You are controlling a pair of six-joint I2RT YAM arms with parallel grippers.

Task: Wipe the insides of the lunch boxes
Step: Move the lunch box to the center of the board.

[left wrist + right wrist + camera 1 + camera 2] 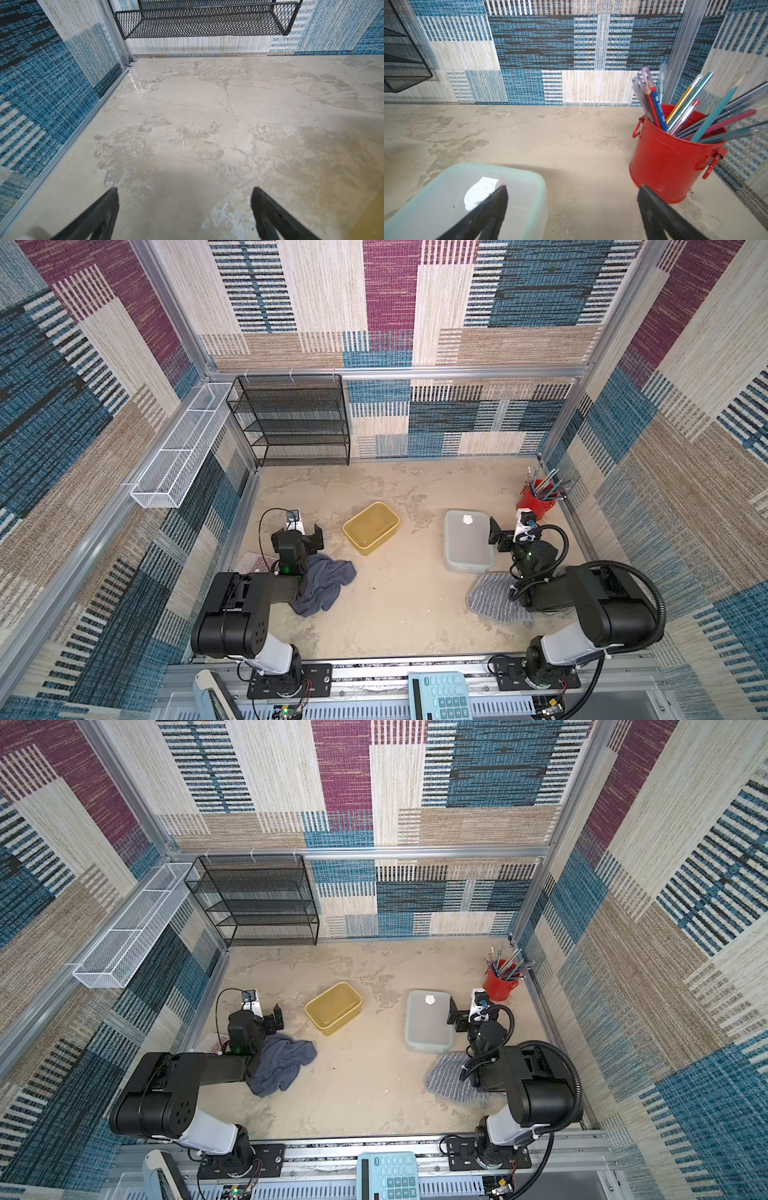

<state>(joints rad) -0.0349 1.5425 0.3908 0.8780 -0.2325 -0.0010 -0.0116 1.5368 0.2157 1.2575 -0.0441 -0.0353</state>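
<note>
— Nearest things?
— A grey towel (324, 585) and a striped cloth (492, 597), lying on the worktop (395, 614).
— The tools?
— Both spread and empty: left tool (184, 189), right tool (572, 187). Farther in, the amber lunch box (371, 527) sits open mid-worktop. The clear lunch box (467, 541) is lidded, beside the right tool.

Translucent plastic is seen in the amber lunch box (371, 527) and frosted lunch box (467, 547); glossy metal in the red cup (664, 162).

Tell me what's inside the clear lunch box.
The clear lunch box is shut by its lid, which bears a white tab. Through the frosted plastic no contents show, so what is inside is hidden.
</note>
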